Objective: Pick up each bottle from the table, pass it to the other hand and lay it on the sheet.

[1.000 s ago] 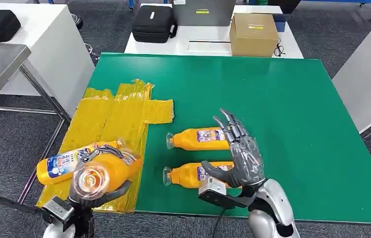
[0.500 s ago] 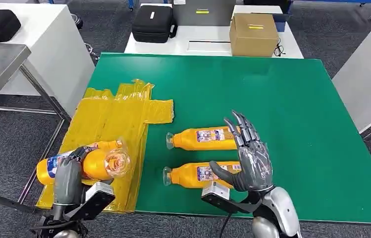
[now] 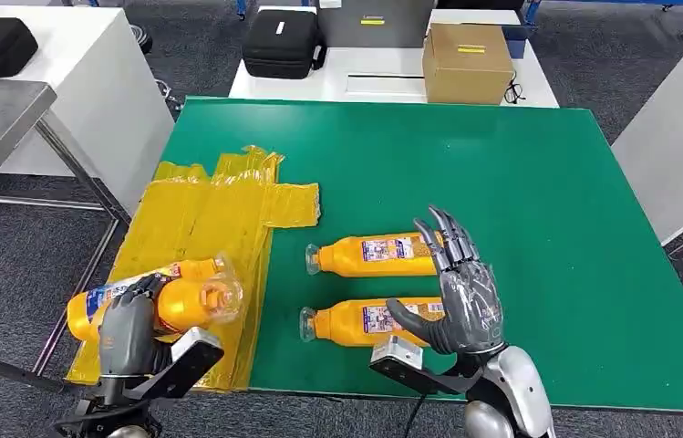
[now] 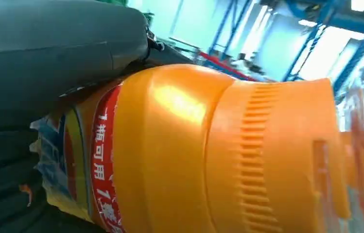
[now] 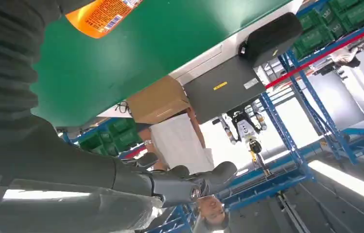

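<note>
Down at the near left corner of the green table (image 3: 520,182), left hand (image 3: 128,324) wrapped around an orange bottle (image 3: 187,301), holding it just above the yellow sheet (image 3: 210,219), clear cap end pointing toward the table's middle. Beside it, touching or nearly so, a second bottle (image 3: 105,301) lying on the sheet near its left edge. Close to the near edge, right hand (image 3: 460,292) raised with fingers spread wide, holding nothing, over two more bottles (image 3: 374,255) lying side by side on the green surface.

Glossy orange plastic bottle (image 4: 180,155), crinkled shiny yellow sheet (image 3: 210,219), matt green table (image 3: 501,182).
</note>
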Motion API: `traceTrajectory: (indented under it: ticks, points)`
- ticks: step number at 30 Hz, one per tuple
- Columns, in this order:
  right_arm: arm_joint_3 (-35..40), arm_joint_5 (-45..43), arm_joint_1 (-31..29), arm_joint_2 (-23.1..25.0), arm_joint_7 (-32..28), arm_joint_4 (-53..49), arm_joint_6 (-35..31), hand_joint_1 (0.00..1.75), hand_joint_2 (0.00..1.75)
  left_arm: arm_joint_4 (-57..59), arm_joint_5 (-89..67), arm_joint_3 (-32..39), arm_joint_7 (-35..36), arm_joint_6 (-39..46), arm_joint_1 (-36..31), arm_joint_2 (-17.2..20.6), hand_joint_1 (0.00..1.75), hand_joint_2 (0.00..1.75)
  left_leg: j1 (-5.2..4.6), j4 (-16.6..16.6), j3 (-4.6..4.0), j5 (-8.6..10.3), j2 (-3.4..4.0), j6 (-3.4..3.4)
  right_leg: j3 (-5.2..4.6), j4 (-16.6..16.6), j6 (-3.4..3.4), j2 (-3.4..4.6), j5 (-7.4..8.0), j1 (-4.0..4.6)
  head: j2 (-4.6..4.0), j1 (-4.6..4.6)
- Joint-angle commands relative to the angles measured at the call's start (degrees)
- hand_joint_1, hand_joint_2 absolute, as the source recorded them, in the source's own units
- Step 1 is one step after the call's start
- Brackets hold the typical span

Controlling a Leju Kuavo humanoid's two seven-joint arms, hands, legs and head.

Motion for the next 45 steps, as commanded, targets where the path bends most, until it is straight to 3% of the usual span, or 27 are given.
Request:
traceTrajectory:
  ticks: [1,4,7,24,34,35,36,45]
  points:
    - [-0.8,-0.4,-1.7,-0.3,0.9,2.0,0.4,0.00,1.75,5.4,-5.8,0.1,6.8,-2.4,-1.4,-1.1,1.75,1.75,0.07,0.0,0.19,-0.03,-0.06,-0.08,0.24,-0.1,-0.07,-0.03,-0.02,0.06,0.00,0.00]
    - [-0.3,-0.1,-1.7,0.0,1.3,2.2,0.4,0.00,1.75,6.6,-11.1,0.5,12.2,-4.0,-1.5,-1.1,1.75,1.75,0.07,0.0,0.19,-0.04,-0.04,-0.09,0.24,-0.1,-0.08,0.00,-0.02,0.06,0.00,0.00]
    - [0.0,0.0,-0.7,-0.4,1.4,1.9,0.0,0.00,1.75,10.1,-11.7,2.0,13.0,-4.3,-2.8,-0.4,1.75,1.75,0.07,-0.1,0.25,-0.04,-0.05,-0.11,0.30,-0.1,-0.10,-0.02,-0.03,0.07,0.00,0.00]
    - [2.3,-1.3,-2.1,-2.0,1.8,3.7,1.9,0.00,1.75,22.7,-11.8,10.3,13.7,-6.6,-9.9,2.3,1.75,1.75,0.04,-0.1,0.27,0.00,0.02,-0.10,0.28,-0.1,-0.10,0.05,0.02,0.04,0.00,0.00]
    - [2.6,-1.6,-2.1,-1.6,1.8,4.3,2.2,0.00,1.75,26.5,-12.5,10.5,13.3,-6.6,-12.7,3.4,1.75,1.75,0.05,-0.1,0.28,0.01,-0.02,-0.08,0.27,-0.1,-0.07,0.01,0.01,0.04,0.00,0.00]
    - [2.6,-1.7,-2.1,-1.5,1.9,4.4,2.3,0.00,1.75,26.9,-13.0,10.4,13.6,-6.2,-13.0,3.5,0.65,1.75,0.11,-0.1,0.36,0.00,-0.05,-0.12,0.38,-0.2,-0.10,-0.01,0.01,0.10,0.00,0.00]
    - [2.7,-1.7,-2.3,-1.4,2.0,4.6,2.5,0.00,1.75,27.3,-13.4,10.2,13.6,-5.3,-13.7,3.6,0.00,1.75,0.07,-0.1,0.31,0.01,-0.04,-0.10,0.32,-0.1,-0.08,0.00,0.01,0.06,0.00,0.00]
    - [2.9,-1.4,-1.9,-1.5,2.2,5.5,3.1,0.00,1.75,23.4,-10.9,8.1,9.4,4.7,-13.9,3.1,0.00,1.75,0.11,0.0,0.23,-0.02,-0.06,-0.10,0.28,-0.1,-0.08,-0.02,-0.01,0.11,0.00,0.02]
